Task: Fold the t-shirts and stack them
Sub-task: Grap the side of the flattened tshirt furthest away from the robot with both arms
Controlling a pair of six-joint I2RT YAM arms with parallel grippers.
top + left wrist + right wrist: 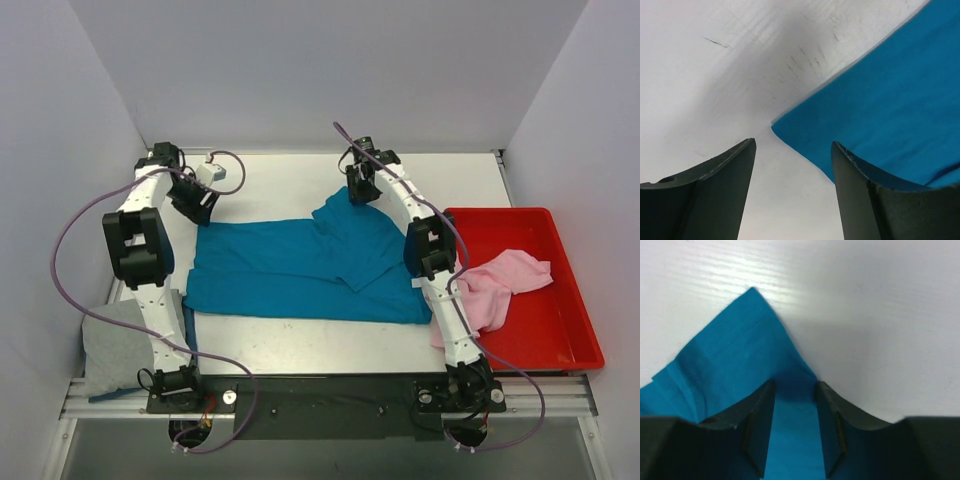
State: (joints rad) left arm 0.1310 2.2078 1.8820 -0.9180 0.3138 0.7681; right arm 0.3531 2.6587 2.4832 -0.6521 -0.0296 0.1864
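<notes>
The teal-blue t-shirt (300,270) lies spread across the middle of the table, with a part folded over near its far right. My left gripper (200,207) is open just off the shirt's far left corner. In the left wrist view the gripper (792,150) has bare table between its fingers and the cloth corner (880,100) by its right finger. My right gripper (358,192) is at the shirt's far right point. In the right wrist view it (795,387) is open, low over the cloth (725,365), which shows between the fingers. The pale pink t-shirt (500,285) lies crumpled in the tray. The light grey t-shirt (115,345) lies at the near left.
The red tray (560,320) stands at the right side of the table, and the pink shirt hangs over its left rim. White walls close in the table on the left, back and right. The arm bases are at the near edge.
</notes>
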